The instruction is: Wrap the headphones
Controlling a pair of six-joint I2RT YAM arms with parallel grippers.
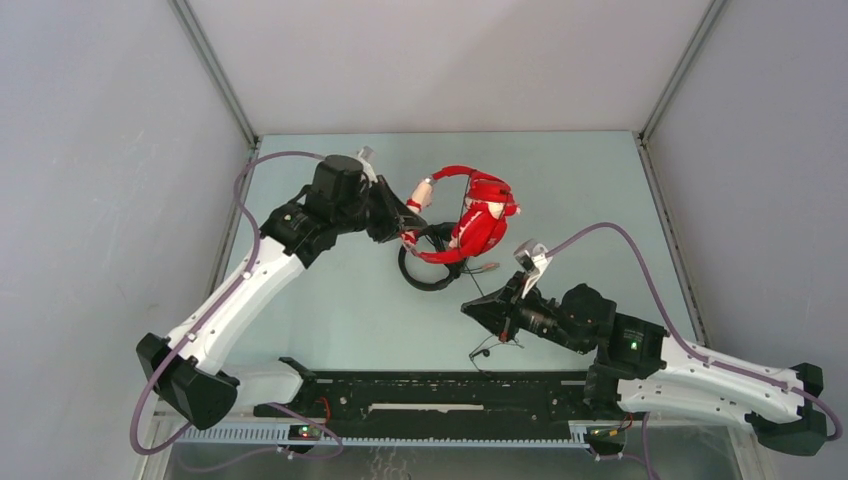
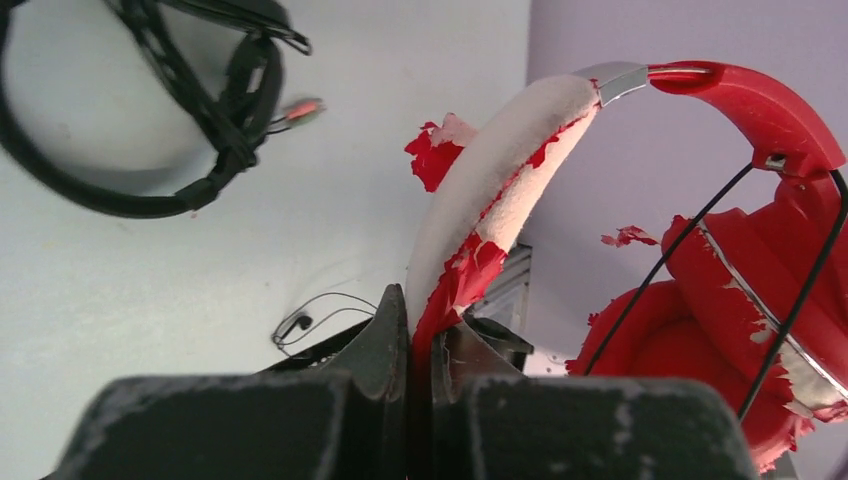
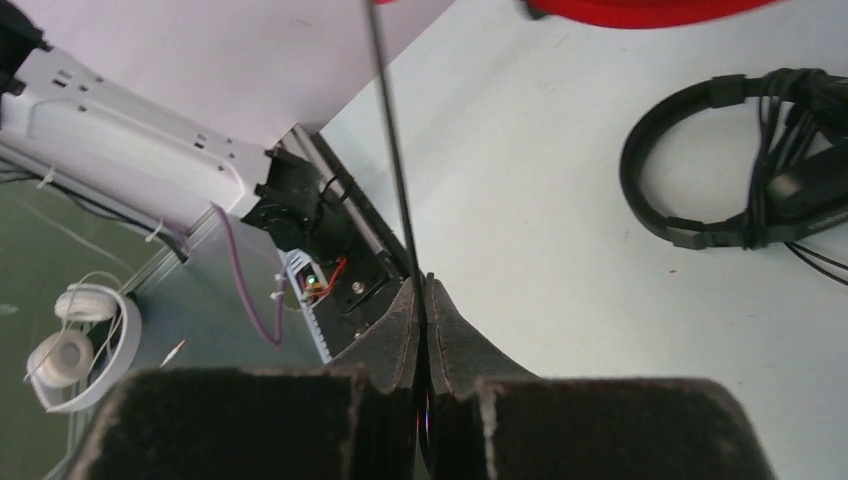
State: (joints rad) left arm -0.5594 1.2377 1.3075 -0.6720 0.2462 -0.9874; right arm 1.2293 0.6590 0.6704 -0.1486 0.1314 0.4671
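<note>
Pinching the worn, peeling headband (image 2: 500,190) of the red headphones (image 1: 478,225) between the closed jaws of the left gripper (image 2: 420,322), held up above the middle of the table (image 1: 330,310), with the earcups (image 2: 720,340) out beyond the fingertips. Clamping the thin dark cable (image 3: 392,140) in the tight-shut right gripper (image 3: 422,292), the line running straight from the jaw tips up toward the red shell. Lying flat on the table just beside: black headphones (image 1: 425,275), apart from both grippers.
</note>
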